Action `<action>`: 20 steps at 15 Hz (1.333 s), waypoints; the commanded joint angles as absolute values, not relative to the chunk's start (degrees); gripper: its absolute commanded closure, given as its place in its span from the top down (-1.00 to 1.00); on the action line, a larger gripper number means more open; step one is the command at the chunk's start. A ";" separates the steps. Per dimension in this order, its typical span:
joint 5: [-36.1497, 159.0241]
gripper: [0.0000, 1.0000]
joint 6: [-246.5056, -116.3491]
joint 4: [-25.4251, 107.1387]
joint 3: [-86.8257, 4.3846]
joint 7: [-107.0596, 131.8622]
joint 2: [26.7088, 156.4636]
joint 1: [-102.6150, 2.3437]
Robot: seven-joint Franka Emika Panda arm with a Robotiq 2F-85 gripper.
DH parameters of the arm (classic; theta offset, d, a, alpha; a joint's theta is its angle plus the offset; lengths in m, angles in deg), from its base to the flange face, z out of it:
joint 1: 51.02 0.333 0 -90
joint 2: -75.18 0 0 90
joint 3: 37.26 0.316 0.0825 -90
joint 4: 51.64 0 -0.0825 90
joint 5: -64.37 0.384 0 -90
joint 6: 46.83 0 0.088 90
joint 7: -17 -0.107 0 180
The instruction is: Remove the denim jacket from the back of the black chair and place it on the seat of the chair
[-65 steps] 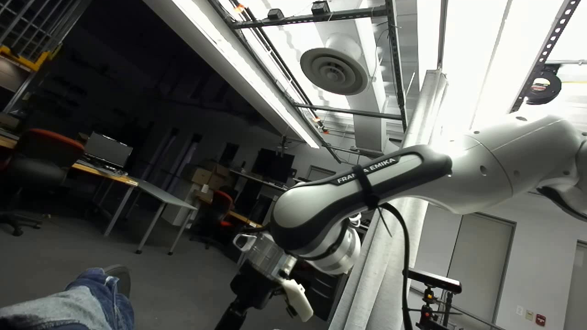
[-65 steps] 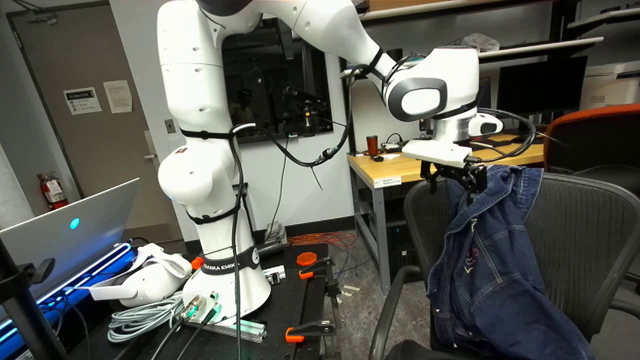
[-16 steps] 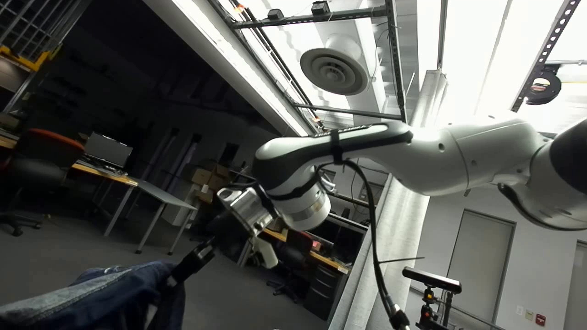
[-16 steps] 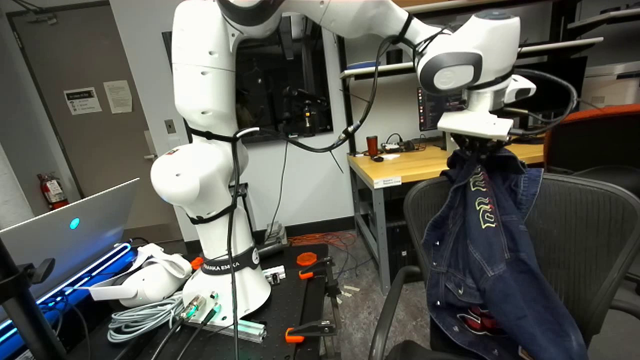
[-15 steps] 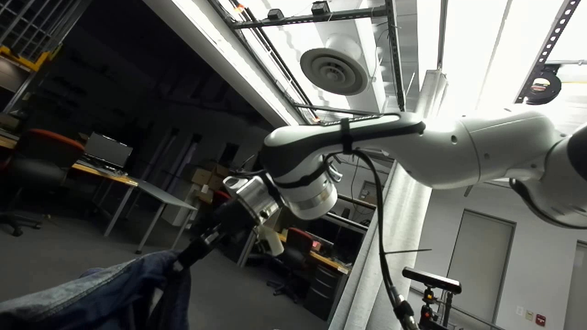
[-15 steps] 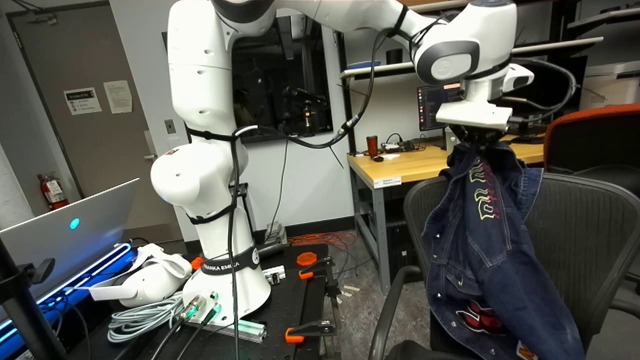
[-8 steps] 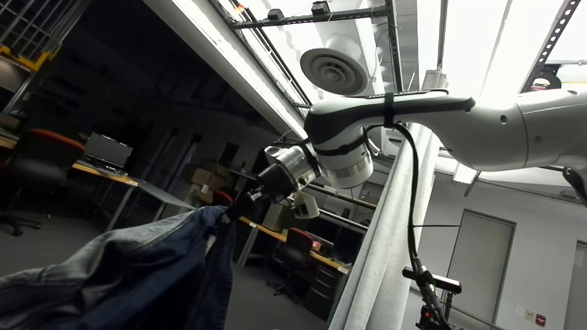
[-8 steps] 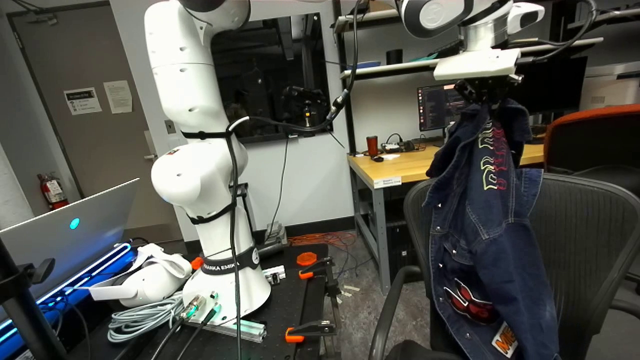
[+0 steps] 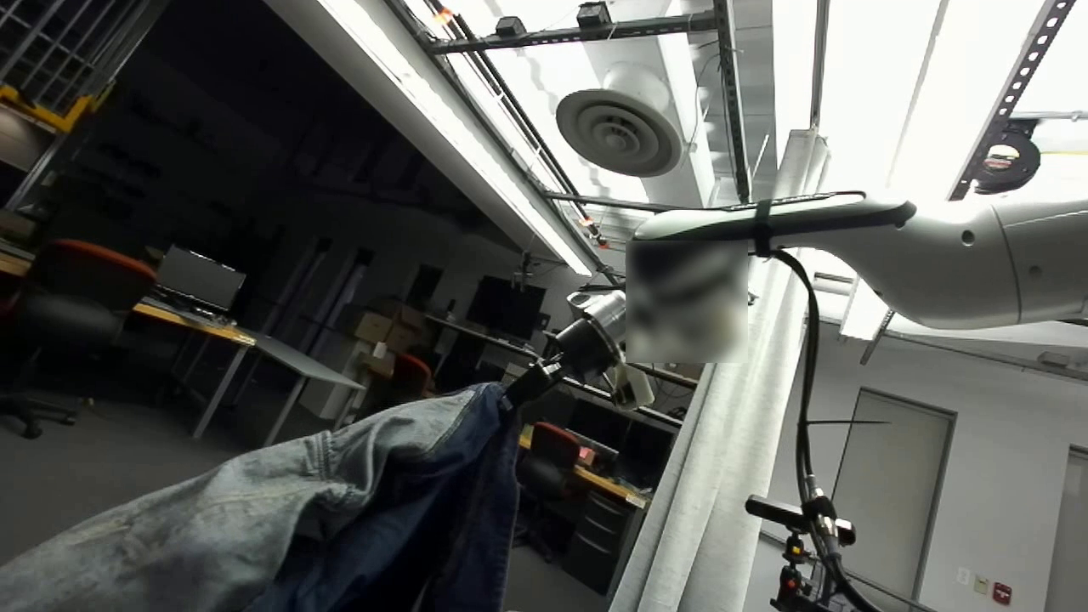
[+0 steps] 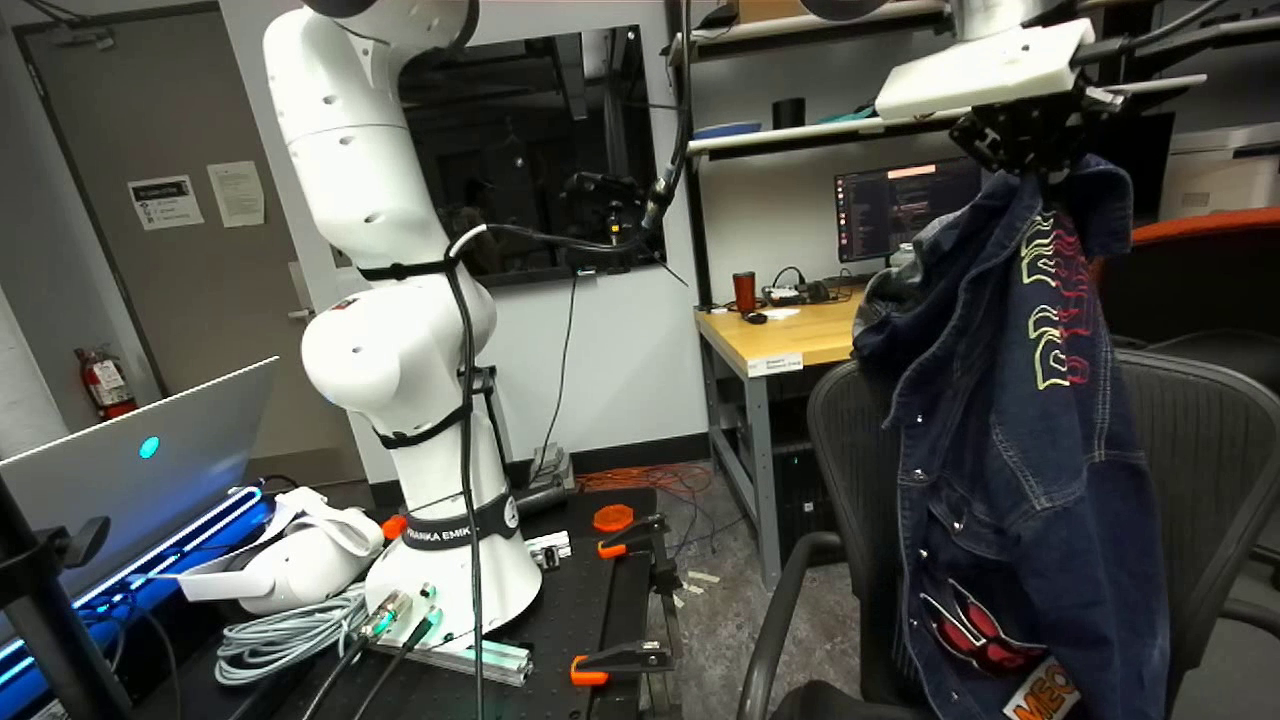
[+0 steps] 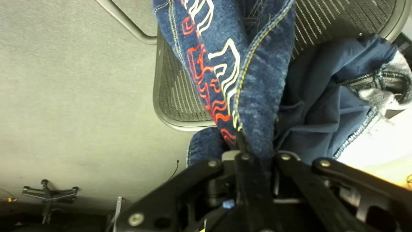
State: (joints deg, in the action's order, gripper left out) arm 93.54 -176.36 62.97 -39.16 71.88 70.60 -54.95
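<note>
The blue denim jacket (image 10: 1030, 480) hangs from my gripper (image 10: 1040, 172), its gathered top lifted above the backrest of the black chair (image 10: 1215, 460). Its body drapes down along the front of that backrest; the lower end runs out of view. My gripper is shut on denim near the collar, and in the wrist view the jacket (image 11: 222, 61) runs straight into the narrowed jaws. The fingertips are buried in cloth. Below, the mesh chair back (image 11: 180, 93) shows beside the jacket. Only a dark edge of the chair seat (image 10: 830, 702) appears at the bottom of an exterior view.
A chair armrest (image 10: 790, 600) stands on the near side of the jacket. Behind are a wooden desk (image 10: 800, 345) with a monitor (image 10: 900, 210), shelves (image 10: 800, 137) and an orange-topped chair (image 10: 1210, 225). The arm's base stands on a black table (image 10: 570, 620).
About four seconds ago the gripper stood open at the jacket's top. Since then it has shut on the cloth and risen, pulling the jacket's upper part up off the backrest's top.
</note>
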 commanded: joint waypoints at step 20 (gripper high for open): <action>93.24 -0.95 -181.82 72.24 -53.85 61.76 64.22 -60.24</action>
